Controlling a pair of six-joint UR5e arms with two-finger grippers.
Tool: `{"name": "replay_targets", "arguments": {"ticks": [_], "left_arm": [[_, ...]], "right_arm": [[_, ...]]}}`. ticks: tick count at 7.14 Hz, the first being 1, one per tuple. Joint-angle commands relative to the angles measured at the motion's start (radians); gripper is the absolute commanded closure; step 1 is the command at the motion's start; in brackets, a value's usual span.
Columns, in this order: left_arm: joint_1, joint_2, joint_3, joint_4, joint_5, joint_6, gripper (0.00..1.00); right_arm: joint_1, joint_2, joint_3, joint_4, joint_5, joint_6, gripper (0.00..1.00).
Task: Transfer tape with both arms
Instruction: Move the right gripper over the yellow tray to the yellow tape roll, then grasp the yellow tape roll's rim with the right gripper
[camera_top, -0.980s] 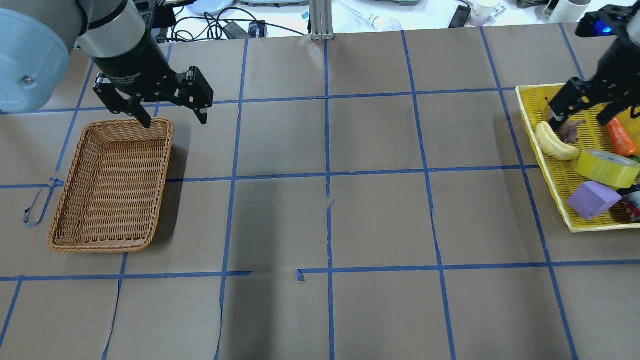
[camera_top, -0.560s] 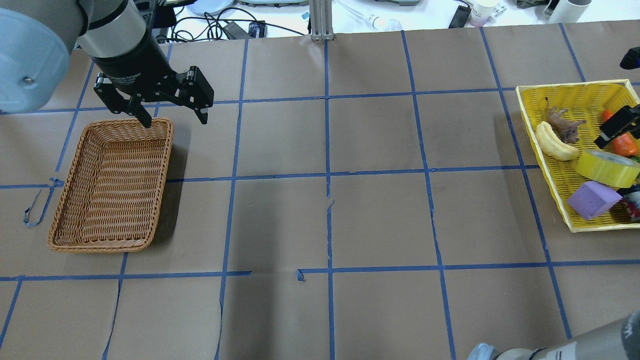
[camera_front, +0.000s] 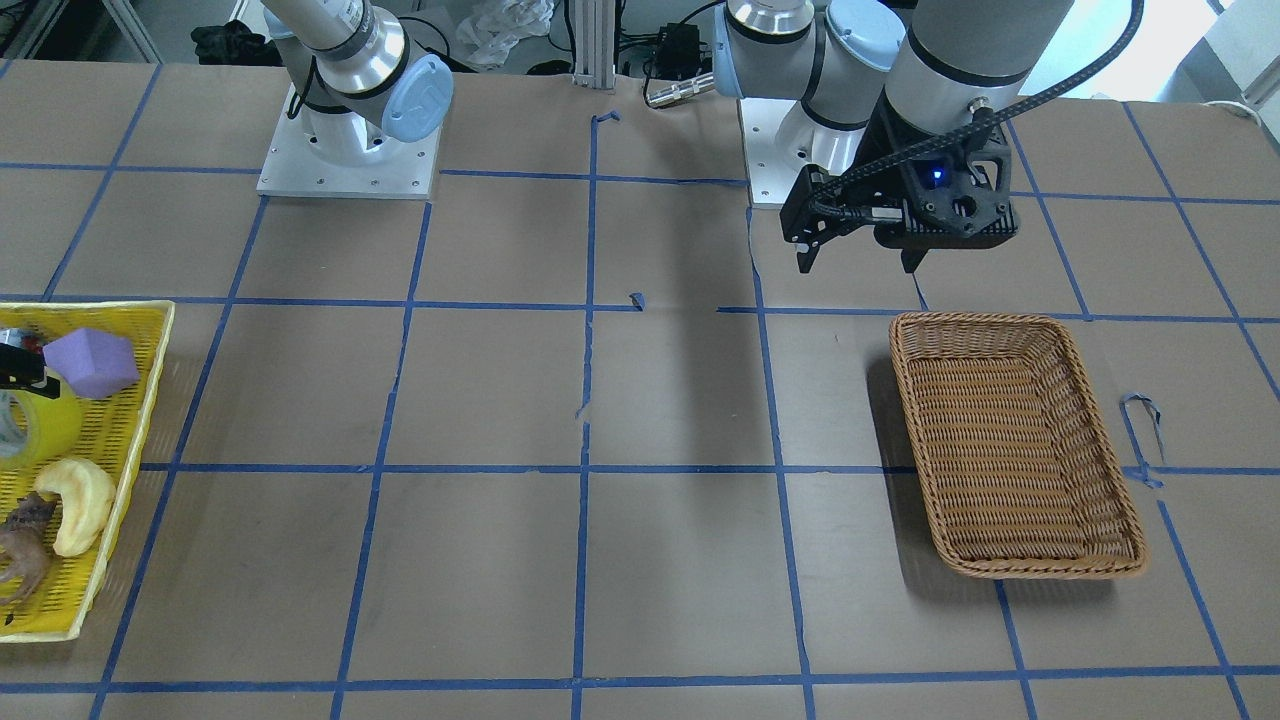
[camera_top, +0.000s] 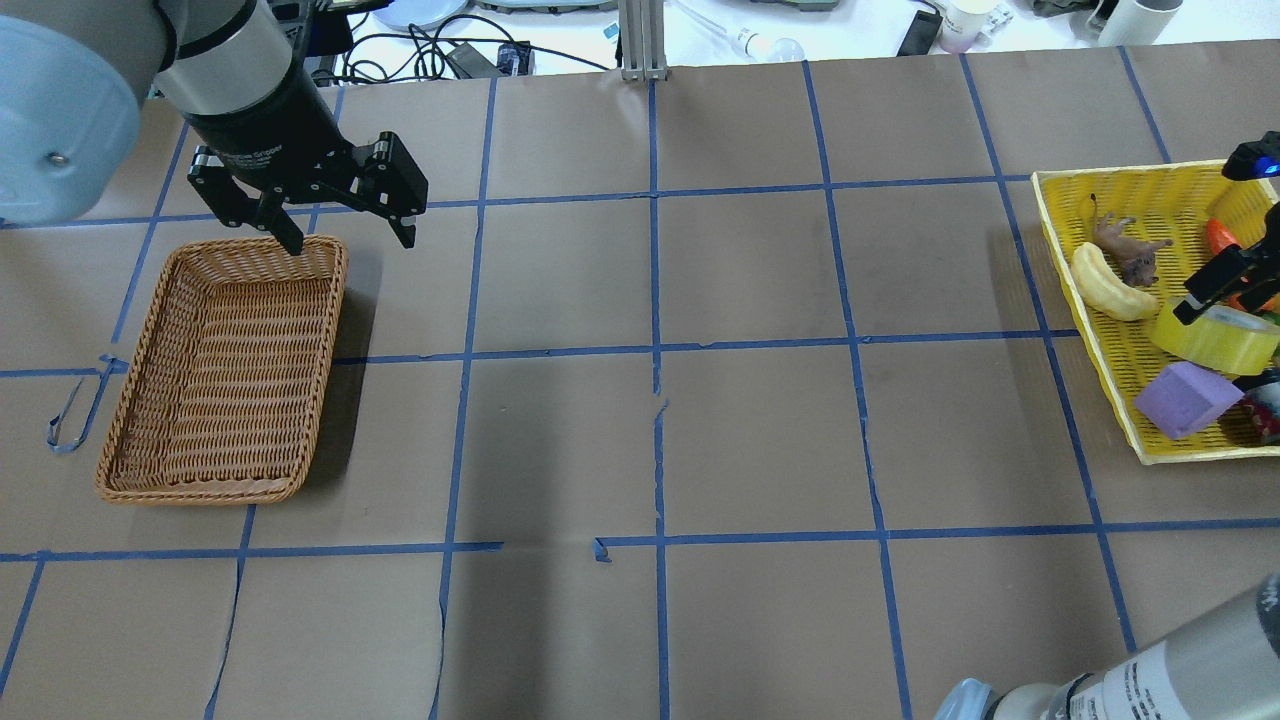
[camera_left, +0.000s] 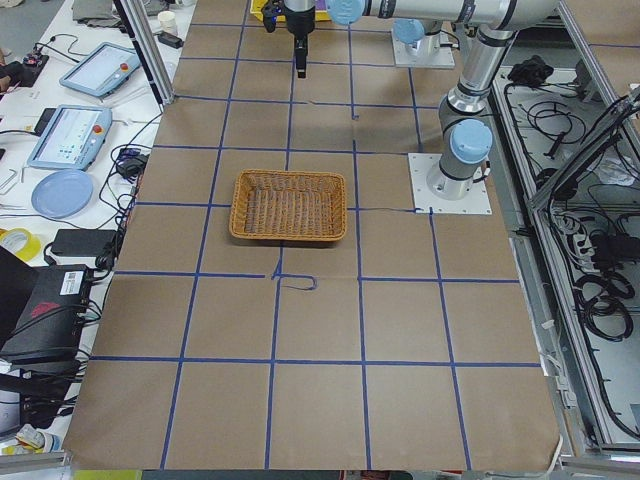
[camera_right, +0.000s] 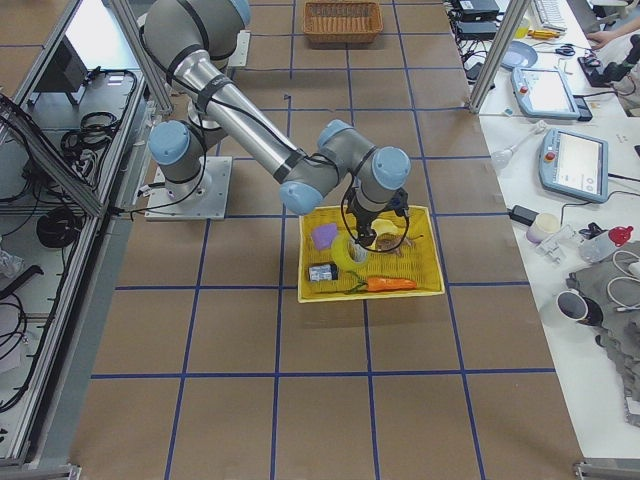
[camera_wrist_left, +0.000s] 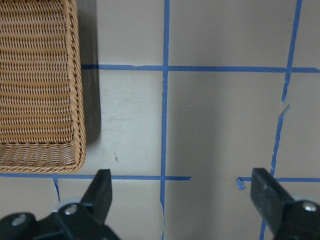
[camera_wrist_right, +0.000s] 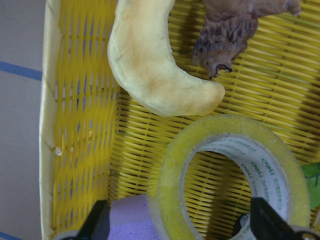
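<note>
Right gripper (camera_wrist_right: 181, 224) has dropped over tape (camera_top: 1215, 340) in yellow basket (camera_top: 1100, 330), spread wide. Left gripper (camera_top: 345, 232) wide too, beside wicker basket (camera_top: 225, 370). Tape likely light, stiff, slick: you pinch its wall, one finger through core.

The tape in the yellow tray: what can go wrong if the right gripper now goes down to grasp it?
1. The purple block lies close against the tape, just beside one finger of the open right gripper; that finger may land on the block.
2. The crescent toy is near and may get pushed.
3. The tape looks tilted, so it could slip when squeezed.
</note>
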Motion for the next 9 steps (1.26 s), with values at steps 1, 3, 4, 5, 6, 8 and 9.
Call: {"name": "replay_targets", "arguments": {"ticks": [1, 3, 4, 5, 6, 8, 9], "left_arm": [[0.000, 0.000, 0.000, 0.000, 0.001, 0.000, 0.00], [0.000, 0.000, -0.002, 0.000, 0.001, 0.000, 0.00], [0.000, 0.000, 0.000, 0.000, -0.001, 0.000, 0.00], [0.000, 0.000, 0.000, 0.000, -0.001, 0.000, 0.00], [0.000, 0.000, 0.000, 0.000, -0.001, 0.000, 0.00], [0.000, 0.000, 0.000, 0.000, -0.001, 0.000, 0.00], [0.002, 0.000, 0.000, 0.000, -0.001, 0.000, 0.00]], "right_arm": [[0.000, 0.026, 0.003, -0.011, 0.006, 0.043, 0.08], [-0.001, 0.030, 0.027, -0.011, 0.025, 0.047, 0.46], [-0.001, 0.029, 0.027, -0.011, 0.016, 0.066, 0.87], [-0.001, 0.024, 0.026, -0.011, 0.005, 0.066, 1.00], [-0.001, 0.018, 0.018, -0.002, -0.010, 0.066, 1.00], [0.023, -0.099, 0.007, 0.004, -0.023, 0.069, 1.00], [0.087, -0.174, 0.004, 0.002, -0.009, 0.086, 1.00]]}}
